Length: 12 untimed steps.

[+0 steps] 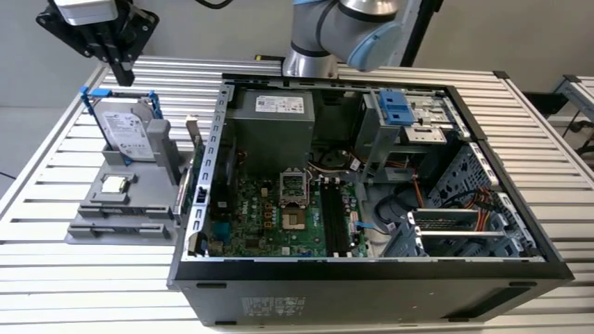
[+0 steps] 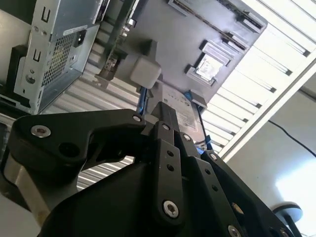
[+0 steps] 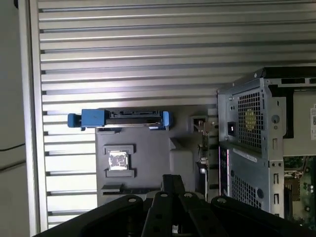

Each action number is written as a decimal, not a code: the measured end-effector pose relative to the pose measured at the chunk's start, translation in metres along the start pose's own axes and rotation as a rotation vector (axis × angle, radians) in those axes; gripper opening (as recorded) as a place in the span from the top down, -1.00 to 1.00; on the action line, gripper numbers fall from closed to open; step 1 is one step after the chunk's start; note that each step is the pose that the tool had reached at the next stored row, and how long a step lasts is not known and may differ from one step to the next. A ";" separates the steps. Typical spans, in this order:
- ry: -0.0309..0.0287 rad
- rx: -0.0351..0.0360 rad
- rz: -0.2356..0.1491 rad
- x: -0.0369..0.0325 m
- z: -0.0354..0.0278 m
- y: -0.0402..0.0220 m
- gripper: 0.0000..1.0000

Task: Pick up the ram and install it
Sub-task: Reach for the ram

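Counter (image 1: 55,292): slatted metal, carrying everything.
Computer case (image 1: 371,278): open, motherboard exposed, toward the exterior view's right.
Holder (image 1: 121,224): grey, just beside the case, on the exterior view's left.
Hard drive (image 1: 125,132): upright in the holder, blue bracket around it.
Gripper (image 1: 122,78): above the hard drive — jaws pressed together, pinching nothing.
Ram (image 1: 185,182): on edge at the holder's end farthest from the hard drive — well apart from the gripper.
Processor chip (image 1: 113,184): flat in the holder.

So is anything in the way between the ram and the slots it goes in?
Yes: the case's side wall stands between the ram in the gray holder and the black slots on the motherboard. The case is open on top.
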<state>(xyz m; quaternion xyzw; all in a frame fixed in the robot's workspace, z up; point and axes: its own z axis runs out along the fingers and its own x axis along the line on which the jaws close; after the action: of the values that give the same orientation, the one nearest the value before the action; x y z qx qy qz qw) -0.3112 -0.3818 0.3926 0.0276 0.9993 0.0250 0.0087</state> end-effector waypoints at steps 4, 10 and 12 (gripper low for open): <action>0.0002 0.0000 -0.003 0.0105 -0.0001 0.0010 1.00; 0.0005 -0.0001 -0.009 0.0241 -0.0002 0.0035 1.00; 0.0005 -0.0002 -0.012 0.0273 -0.0002 0.0048 1.00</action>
<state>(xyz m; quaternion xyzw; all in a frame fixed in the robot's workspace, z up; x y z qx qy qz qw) -0.3381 -0.3755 0.3925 0.0219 0.9994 0.0251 0.0086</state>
